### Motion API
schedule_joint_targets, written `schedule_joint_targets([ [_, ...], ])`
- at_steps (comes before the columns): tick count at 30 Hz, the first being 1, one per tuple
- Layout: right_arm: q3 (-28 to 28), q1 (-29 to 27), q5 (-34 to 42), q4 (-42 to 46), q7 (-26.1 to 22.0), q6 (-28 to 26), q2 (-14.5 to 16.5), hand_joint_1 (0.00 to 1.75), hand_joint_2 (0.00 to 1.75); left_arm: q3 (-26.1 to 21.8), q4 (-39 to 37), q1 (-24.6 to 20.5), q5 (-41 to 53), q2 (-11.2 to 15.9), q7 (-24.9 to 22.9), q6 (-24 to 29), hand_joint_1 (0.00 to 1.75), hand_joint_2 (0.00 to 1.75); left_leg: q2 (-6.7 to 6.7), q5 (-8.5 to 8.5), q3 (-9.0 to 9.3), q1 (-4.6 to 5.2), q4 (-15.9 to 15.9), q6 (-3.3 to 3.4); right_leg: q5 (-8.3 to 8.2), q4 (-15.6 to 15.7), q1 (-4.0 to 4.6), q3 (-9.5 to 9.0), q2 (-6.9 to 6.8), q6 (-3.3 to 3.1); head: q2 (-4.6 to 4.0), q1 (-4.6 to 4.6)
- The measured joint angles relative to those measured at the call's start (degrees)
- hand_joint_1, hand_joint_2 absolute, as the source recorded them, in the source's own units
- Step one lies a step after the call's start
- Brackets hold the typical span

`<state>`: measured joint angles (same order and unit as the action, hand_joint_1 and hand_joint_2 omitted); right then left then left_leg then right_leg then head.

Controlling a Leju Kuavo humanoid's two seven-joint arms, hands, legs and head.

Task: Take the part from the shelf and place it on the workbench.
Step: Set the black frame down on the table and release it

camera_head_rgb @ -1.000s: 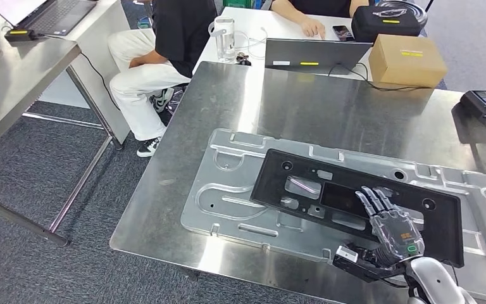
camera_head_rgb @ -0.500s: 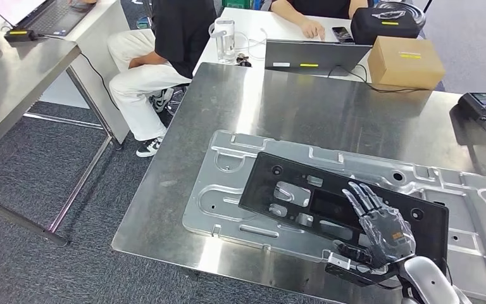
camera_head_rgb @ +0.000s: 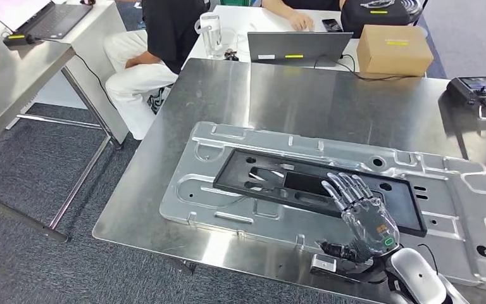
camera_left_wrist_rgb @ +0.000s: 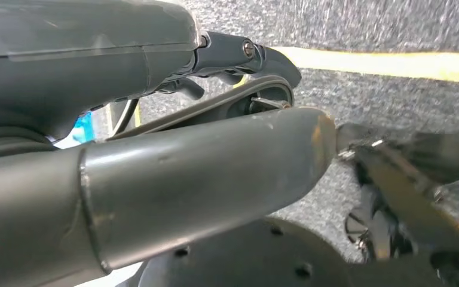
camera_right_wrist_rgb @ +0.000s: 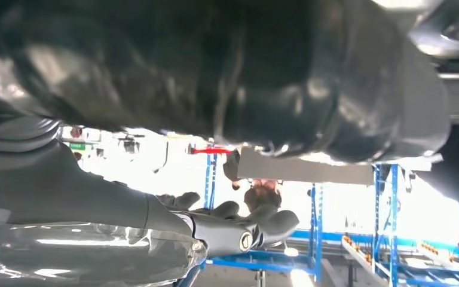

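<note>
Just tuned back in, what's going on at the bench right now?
The right hand hovers over a black panel, which lies flat on the big silver plate on the steel workbench. Its fingers are spread over the panel; it grips nothing. Two people sit at the tables beyond.

Black part (camera_head_rgb: 304, 187) now flat (on plate (camera_head_rgb: 228, 212))

Cardboard box (camera_head_rgb: 393, 58) beside laptop (camera_head_rgb: 299, 47), seated person (camera_head_rgb: 147, 60)
</note>
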<state>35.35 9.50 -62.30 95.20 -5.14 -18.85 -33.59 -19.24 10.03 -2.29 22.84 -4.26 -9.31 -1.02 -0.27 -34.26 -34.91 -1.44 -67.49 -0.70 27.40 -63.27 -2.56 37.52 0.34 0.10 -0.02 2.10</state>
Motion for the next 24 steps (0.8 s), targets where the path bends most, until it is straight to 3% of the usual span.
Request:
schedule_joint_targets([
  [2,0.20,0.02,0.08,0.23,0.02,-0.11,-0.10,0.00,0.00,-0.05,0.00,-0.03,-0.08,0.00,0.47,-0.11,0.00,0.00,0.02,-3.49,-2.40,0.06,-6.63,0.03,-0.62,0.18,0.32,0.58,-0.26,-0.29,0.01,-0.01],
  [3,0.33,0.02,0.09,0.30,0.03,-0.15,-0.14,0.00,0.00,-0.09,0.00,-0.02,-0.08,0.00,0.60,-0.13,0.00,0.00,0.02,-4.03,-2.75,0.14,-8.34,0.27,-0.92,0.19,0.54,0.88,-0.34,-0.37,0.01,-0.01],
  [4,0.45,0.02,0.10,0.40,0.05,-0.18,-0.20,0.00,0.00,-0.11,0.00,0.00,-0.08,0.00,0.70,-0.15,0.00,0.00,0.02,-3.54,-2.08,0.31,-7.98,0.69,-1.20,0.19,0.78,1.17,-0.38,-0.42,0.01,0.00],
  [6,0.63,0.02,0.13,0.69,0.15,-0.29,-0.34,0.00,0.00,-0.16,0.00,0.00,-0.07,0.01,0.88,-0.15,0.00,0.00,0.02,-0.58,2.13,0.93,-1.47,2.14,-1.80,0.28,1.25,1.55,-0.40,-0.48,0.01,-0.01],
  [8,0.71,0.02,0.19,1.04,0.31,-0.53,-0.54,0.00,0.00,-0.22,0.00,-0.17,-0.07,0.06,1.12,-0.04,0.00,0.00,0.35,1.30,5.98,1.65,5.54,3.72,-2.52,0.61,1.47,1.58,-0.48,-0.18,0.02,-0.04],
  [10,0.82,0.03,0.23,1.35,0.39,-0.75,-0.69,0.00,0.00,-0.27,0.00,-0.26,-0.06,0.10,1.25,0.08,0.00,0.00,0.69,1.98,6.75,2.14,7.90,4.37,-3.47,1.32,1.26,1.42,-0.66,0.54,0.01,-0.02],
  [12,0.92,0.03,0.25,1.67,0.40,-0.83,-0.83,0.00,0.00,-0.31,0.00,-0.21,-0.05,0.09,1.26,0.13,0.00,0.00,0.76,3.67,6.66,2.16,9.09,4.26,-4.40,2.23,1.08,1.27,-0.77,1.31,0.01,0.03],
  [14,0.95,0.06,0.26,1.87,0.42,-0.87,-1.06,0.00,0.00,-0.32,0.00,-0.24,-0.04,0.07,1.25,0.14,0.00,0.00,0.89,5.54,6.44,1.89,10.60,4.24,-2.40,0.95,1.19,1.87,-0.68,1.69,0.01,-0.01],
  [17,1.03,0.00,0.27,1.89,0.50,-0.89,-1.26,0.00,0.00,-0.32,0.00,-0.17,-0.04,0.04,1.25,0.14,0.00,0.00,1.00,7.08,4.79,2.02,10.76,4.43,4.75,-8.08,1.29,4.43,-0.55,1.89,0.01,-0.03],
  [18,1.10,-0.04,0.27,1.89,0.53,-0.89,-1.27,0.00,0.00,-0.32,0.00,-0.13,-0.04,0.03,1.25,0.14,0.00,0.00,1.01,7.37,4.10,2.14,10.47,4.40,5.86,-10.56,1.30,4.73,-0.54,1.96,0.01,-0.04],
  [19,1.17,-0.07,0.27,1.89,0.53,-0.89,-1.28,0.00,0.00,-0.32,0.00,-0.12,-0.04,0.03,1.25,0.14,0.00,0.00,1.00,7.59,3.43,2.25,10.14,4.39,5.86,-11.24,1.31,4.14,-0.55,1.98,0.01,-0.03],
  [20,1.22,-0.08,0.27,1.89,0.53,-0.89,-1.28,0.00,0.00,-0.32,0.00,-0.11,-0.04,0.02,1.25,0.14,0.00,0.00,0.98,7.75,2.82,2.32,9.76,4.36,4.96,-9.70,1.32,2.43,-0.55,1.91,0.01,-0.04],
  [22,1.26,0.02,0.27,1.90,0.53,-0.89,-1.34,0.00,0.00,-0.32,0.00,-0.12,-0.04,-0.06,1.25,0.14,0.00,0.00,0.95,7.93,1.82,2.46,8.89,4.23,3.00,-2.49,1.55,-2.91,-0.56,1.43,0.00,-0.02],
  [24,1.26,0.07,0.27,1.97,0.53,-0.91,-1.49,0.00,0.00,-0.32,0.00,-0.11,-0.04,-0.17,1.23,0.16,0.00,0.00,0.93,8.14,1.31,2.58,8.27,3.89,1.89,2.29,1.95,-5.93,-0.59,0.89,0.00,-0.02],
])
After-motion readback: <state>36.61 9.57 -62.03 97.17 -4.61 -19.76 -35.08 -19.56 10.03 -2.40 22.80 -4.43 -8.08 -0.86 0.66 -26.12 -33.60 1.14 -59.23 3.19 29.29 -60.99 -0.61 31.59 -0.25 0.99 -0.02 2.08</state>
